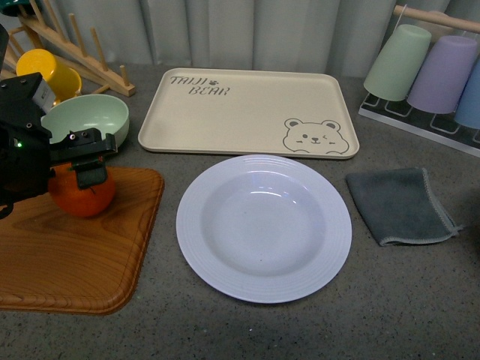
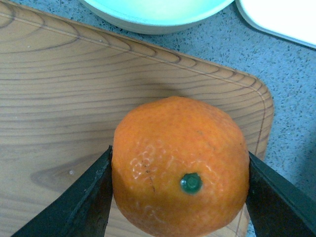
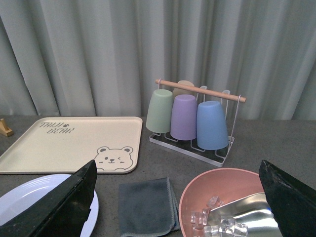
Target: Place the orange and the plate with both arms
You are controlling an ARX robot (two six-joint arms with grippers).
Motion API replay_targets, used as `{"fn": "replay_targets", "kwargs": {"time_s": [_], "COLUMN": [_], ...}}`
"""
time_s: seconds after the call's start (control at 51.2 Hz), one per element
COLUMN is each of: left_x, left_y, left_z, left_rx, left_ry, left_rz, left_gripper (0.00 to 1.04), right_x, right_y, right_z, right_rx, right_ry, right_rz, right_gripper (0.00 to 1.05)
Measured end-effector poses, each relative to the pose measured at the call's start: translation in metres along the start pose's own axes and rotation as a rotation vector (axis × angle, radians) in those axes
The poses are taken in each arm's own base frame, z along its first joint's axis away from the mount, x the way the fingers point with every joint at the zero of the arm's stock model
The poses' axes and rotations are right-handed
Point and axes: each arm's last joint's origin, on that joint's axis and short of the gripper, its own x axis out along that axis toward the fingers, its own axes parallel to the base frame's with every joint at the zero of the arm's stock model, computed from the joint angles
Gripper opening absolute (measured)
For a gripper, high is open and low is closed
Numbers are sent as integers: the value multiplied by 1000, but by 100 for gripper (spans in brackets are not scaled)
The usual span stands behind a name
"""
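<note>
My left gripper (image 2: 180, 197) is clamped on the orange (image 1: 79, 196): in the left wrist view one dark finger (image 2: 91, 197) presses each side of the fruit, which has its green stem spot turned up toward the camera. The orange rests on the wooden board (image 1: 67, 262) at the left of the counter, near the board's far right corner. The mint-green bowl (image 1: 86, 116) is just beyond the board, and a yellow mug (image 1: 49, 71) lies behind it by the wooden rack. The plate (image 1: 196, 225) stands empty on the grey counter to the right of the board, apart from it, and just in front of the beige bear tray (image 1: 225, 112). A grey cloth (image 1: 401, 204) lies right of the plate, and upturned cups hang on a rack (image 1: 420, 67) behind it. My right gripper (image 3: 180, 202) hangs above the counter with its fingers spread wide and nothing between them; below it the right wrist view shows the plate's edge, the cloth and a pink bowl (image 3: 207, 185) holding ice and a metal scoop. The front view shows only a dark bit of this arm, at its right edge.
</note>
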Motion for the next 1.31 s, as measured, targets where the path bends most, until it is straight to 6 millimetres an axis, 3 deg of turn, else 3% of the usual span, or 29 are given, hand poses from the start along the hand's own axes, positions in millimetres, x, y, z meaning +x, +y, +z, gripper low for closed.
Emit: {"fn": "replay_targets", "kwargs": {"time_s": [0.156,0.254,0.781,1.133,1.308], "left_x": [-31,-38,-30,-7,-5], "left_y": [-25,-48,-144,-162,-168], "left_z": [11,13,-21,-59,-62], "left_rx": [-6,13,101,137,147], "left_ry": [-61,-79,5,102,95], "left_rz": [-57,-108,-261,-238,-232], "left_gripper": [66,66,66,66,65], "right_x": [0,0,0,0,0], "right_y": [0,0,0,0,0], "right_z": [0,0,0,0,0], "right_rx": [0,0,0,0,0], "right_ry": [0,0,0,0,0], "right_rz": [0,0,0,0,0], "right_gripper": [96,96,96,96,96]}}
